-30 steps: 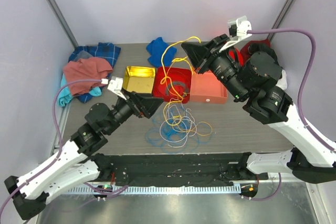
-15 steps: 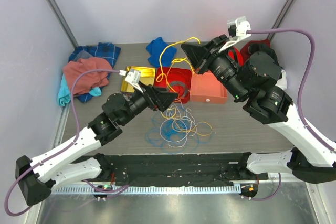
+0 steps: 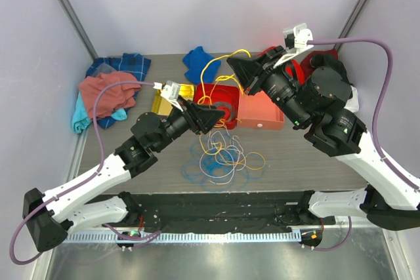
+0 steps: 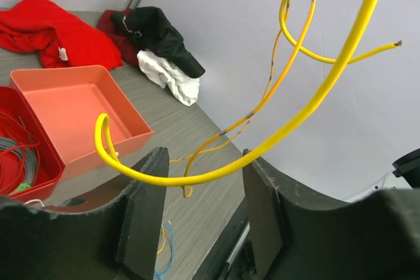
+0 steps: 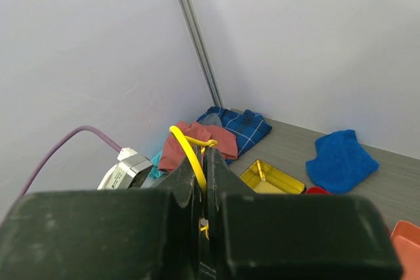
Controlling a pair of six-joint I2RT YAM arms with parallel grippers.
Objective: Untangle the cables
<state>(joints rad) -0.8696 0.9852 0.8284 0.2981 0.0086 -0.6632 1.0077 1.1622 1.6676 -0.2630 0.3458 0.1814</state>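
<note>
My right gripper point(image 3: 235, 65) is raised over the back of the table and shut on a yellow cable point(image 3: 211, 70). In the right wrist view the cable point(image 5: 189, 152) is pinched between the closed jaws point(image 5: 205, 162). It hangs down to a tangle of yellow, white and blue cables point(image 3: 224, 157) on the table. My left gripper point(image 3: 220, 117) is open beside the hanging strands. In the left wrist view a yellow loop point(image 4: 203, 176) crosses the gap between its fingers point(image 4: 141, 218), near the tips; I cannot tell whether it touches them.
A red tray point(image 3: 223, 91) with red wire and a grey ring, an orange tray point(image 3: 261, 111) and a yellow tin point(image 3: 161, 100) stand behind the tangle. Cloths lie at the back: blue point(image 3: 199, 62), plaid point(image 3: 125, 65), salmon point(image 3: 108, 90), and red, black and white point(image 4: 157, 37).
My left arm has swung right and forward, bringing its open gripper up to the hanging yellow cable. My right gripper has stayed almost still, holding the cable up.
</note>
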